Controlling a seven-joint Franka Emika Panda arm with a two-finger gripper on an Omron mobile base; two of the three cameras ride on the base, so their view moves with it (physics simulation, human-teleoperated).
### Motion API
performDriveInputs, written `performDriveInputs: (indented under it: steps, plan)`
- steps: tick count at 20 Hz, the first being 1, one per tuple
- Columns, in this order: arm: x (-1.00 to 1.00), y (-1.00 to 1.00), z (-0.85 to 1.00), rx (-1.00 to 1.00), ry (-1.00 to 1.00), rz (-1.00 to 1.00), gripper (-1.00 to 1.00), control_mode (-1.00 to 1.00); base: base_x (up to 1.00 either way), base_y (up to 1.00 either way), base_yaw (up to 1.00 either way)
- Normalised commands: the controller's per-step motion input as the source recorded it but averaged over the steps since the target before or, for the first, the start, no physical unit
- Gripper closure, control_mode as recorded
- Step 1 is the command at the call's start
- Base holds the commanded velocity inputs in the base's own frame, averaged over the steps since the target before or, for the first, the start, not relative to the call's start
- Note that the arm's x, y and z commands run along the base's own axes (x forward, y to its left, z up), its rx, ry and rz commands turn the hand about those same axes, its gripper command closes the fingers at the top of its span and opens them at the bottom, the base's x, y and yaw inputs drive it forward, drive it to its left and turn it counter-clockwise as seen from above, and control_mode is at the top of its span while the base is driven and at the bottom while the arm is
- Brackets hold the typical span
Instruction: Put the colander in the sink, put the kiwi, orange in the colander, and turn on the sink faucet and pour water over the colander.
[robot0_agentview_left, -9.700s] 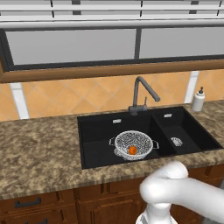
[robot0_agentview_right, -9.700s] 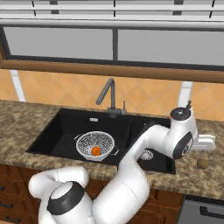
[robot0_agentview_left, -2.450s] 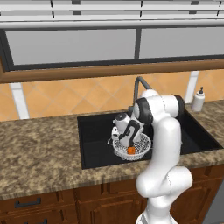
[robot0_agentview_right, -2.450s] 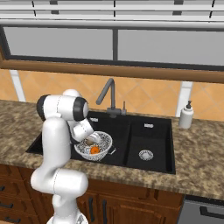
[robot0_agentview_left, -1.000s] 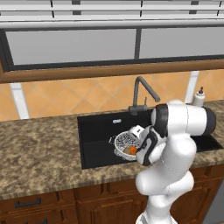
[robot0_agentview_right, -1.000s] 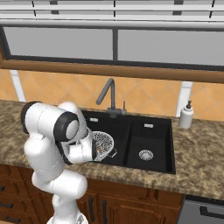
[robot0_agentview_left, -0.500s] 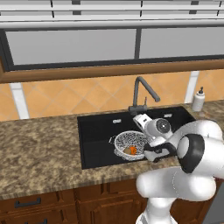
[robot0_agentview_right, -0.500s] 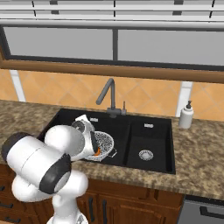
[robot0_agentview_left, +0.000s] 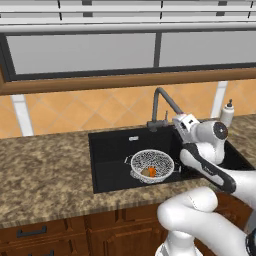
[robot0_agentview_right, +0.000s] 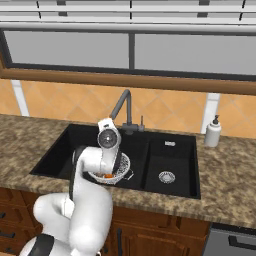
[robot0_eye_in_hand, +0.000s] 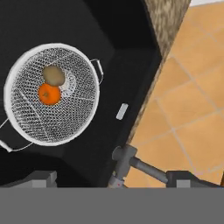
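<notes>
Nearest the base, the granite worktop (robot0_agentview_left: 45, 175) ran along the front edge of the matte black sink (robot0_agentview_left: 107, 155). In its wider basin the colander (robot0_agentview_left: 151, 165) sat upright on the floor, and from the hand view the kiwi (robot0_eye_in_hand: 54, 75) and the orange (robot0_eye_in_hand: 49, 94) lay touching each other inside its mesh. With both fruits in place, what remained of the task, as I judged it, was the water.

The gripper (robot0_agentview_left: 180, 121) hung above the basin just beside the faucet, its jaws spread wide and grasping nothing.

Behind the basin stood the sink faucet (robot0_agentview_left: 161, 106), a dark metal gooseneck with its spout angled out over the sink; no stream showed. Its small side lever (robot0_agentview_right: 142, 122) looked like the part to take. It was probably rigid, smooth and slippery metal, thin enough to slide off one finger, so a push near its tip with the finger flat against it seemed wiser than a pinch. The white soap dispenser (robot0_agentview_right: 213, 131) stood well apart on the right.
</notes>
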Motion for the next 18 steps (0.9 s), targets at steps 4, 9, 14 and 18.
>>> performDriveInputs:
  steps: [4,9,14,18]
  plan:
    - [-0.44,-0.48,0.91,0.15,0.08,0.03,-1.00,-1.00,0.00,0.00,0.00]
    - [-0.43,-0.93,0.15,0.43,-0.04,-0.01,-1.00,-1.00,0.00,0.00,0.00]
    - [0.23,-0.42,-0.19,0.22,0.01,0.00,-1.00,-1.00,0.00,0.00,0.00]
    - [0.62,-0.04,-0.06,0.13,0.20,-0.04,-1.00,-1.00,0.00,0.00,0.00]
